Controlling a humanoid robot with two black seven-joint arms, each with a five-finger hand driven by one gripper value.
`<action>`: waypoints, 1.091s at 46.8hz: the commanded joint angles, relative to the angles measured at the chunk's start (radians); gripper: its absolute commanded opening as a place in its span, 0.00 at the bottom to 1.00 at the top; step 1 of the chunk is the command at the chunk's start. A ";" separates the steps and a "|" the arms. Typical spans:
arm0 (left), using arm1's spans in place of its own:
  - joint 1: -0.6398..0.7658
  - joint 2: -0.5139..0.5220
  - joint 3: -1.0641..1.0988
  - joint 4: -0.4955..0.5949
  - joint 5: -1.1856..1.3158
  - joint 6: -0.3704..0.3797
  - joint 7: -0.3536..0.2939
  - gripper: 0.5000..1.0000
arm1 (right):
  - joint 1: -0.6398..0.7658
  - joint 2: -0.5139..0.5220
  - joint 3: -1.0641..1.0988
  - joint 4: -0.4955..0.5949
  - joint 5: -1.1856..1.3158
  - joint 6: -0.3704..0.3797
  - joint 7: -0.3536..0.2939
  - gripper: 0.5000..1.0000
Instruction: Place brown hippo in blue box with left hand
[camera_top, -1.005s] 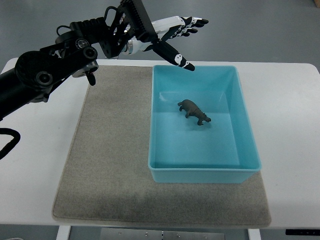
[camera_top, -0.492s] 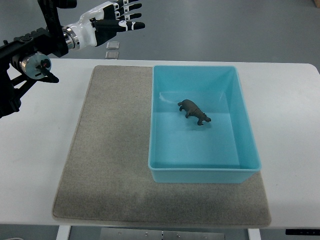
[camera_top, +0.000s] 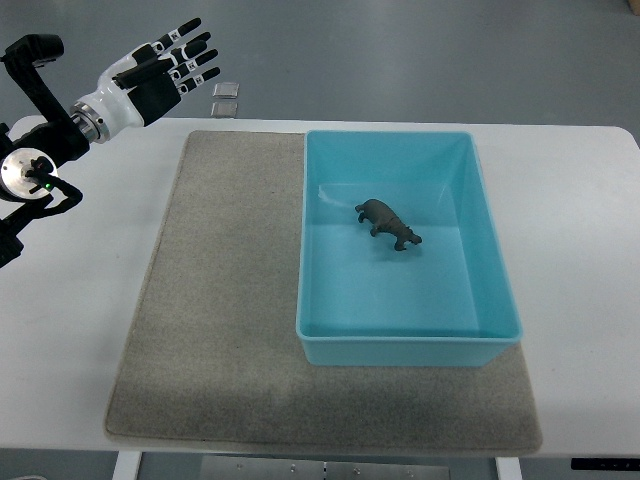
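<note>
White table (camera_top: 580, 200), brown hippo (camera_top: 388, 222) inside blue box (camera_top: 500, 290), left hand (camera_top: 155, 72) released.

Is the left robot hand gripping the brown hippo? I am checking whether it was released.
No, the left robot hand is open and empty, while the brown hippo stands inside the blue box.

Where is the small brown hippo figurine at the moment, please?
In the top view, the small brown hippo figurine stands inside the light blue plastic box, in its far half, over the right part of the grey mat.
</note>
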 joint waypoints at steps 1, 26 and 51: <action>0.032 0.006 -0.042 -0.002 -0.006 -0.001 0.048 1.00 | 0.000 0.000 0.000 0.000 0.000 0.000 0.000 0.87; 0.098 -0.002 -0.168 0.000 -0.007 -0.012 0.075 1.00 | 0.000 0.000 0.000 0.000 0.000 0.000 0.000 0.87; 0.120 0.000 -0.175 -0.008 -0.004 -0.014 0.073 1.00 | 0.000 0.000 0.000 0.000 0.000 0.000 0.000 0.87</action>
